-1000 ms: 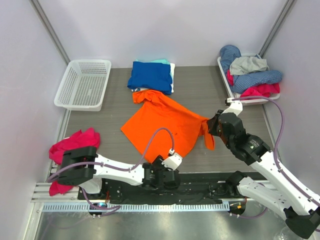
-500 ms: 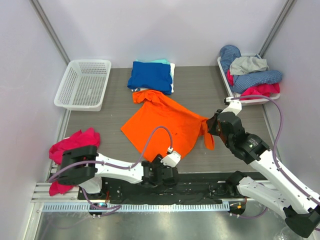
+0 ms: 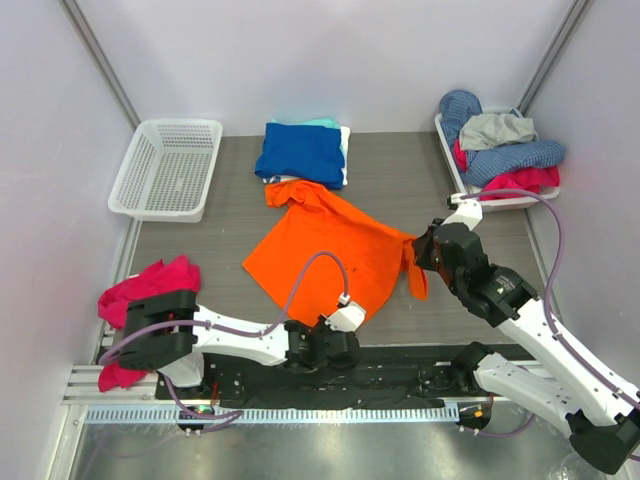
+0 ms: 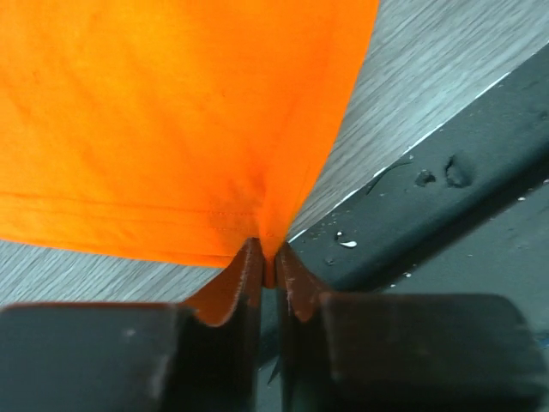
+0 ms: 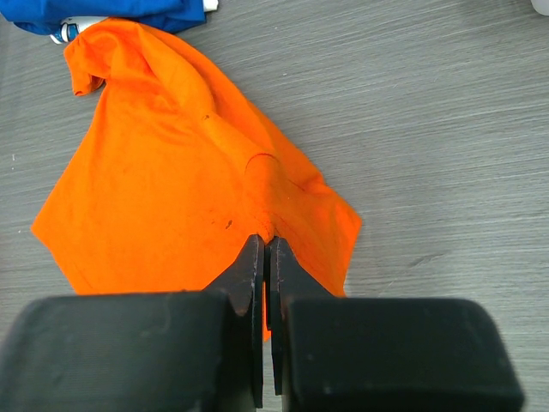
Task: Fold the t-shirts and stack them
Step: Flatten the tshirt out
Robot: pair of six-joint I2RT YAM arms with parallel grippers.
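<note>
1. The orange t-shirt (image 3: 330, 250) is soft matt cloth, creased, with a stitched hem and a few dark specks.
2. The blue t-shirt (image 3: 300, 152) at upper middle is smooth matt cloth.
3. The table (image 3: 400, 180) has a matt grey wood-grain surface, finely streaked.
4. The basket (image 3: 180, 123) at upper left is white plastic lattice.
5. The left gripper (image 4: 268, 268) has dark fingers (image 4: 232, 292) with a faint sheen tinted orange.
6. The black strip (image 4: 446, 197) at the right of the left wrist view is matt, scuffed and flecked white.
7. The sheet (image 3: 320, 450) along the bottom edge looks like brushed metal.
</note>
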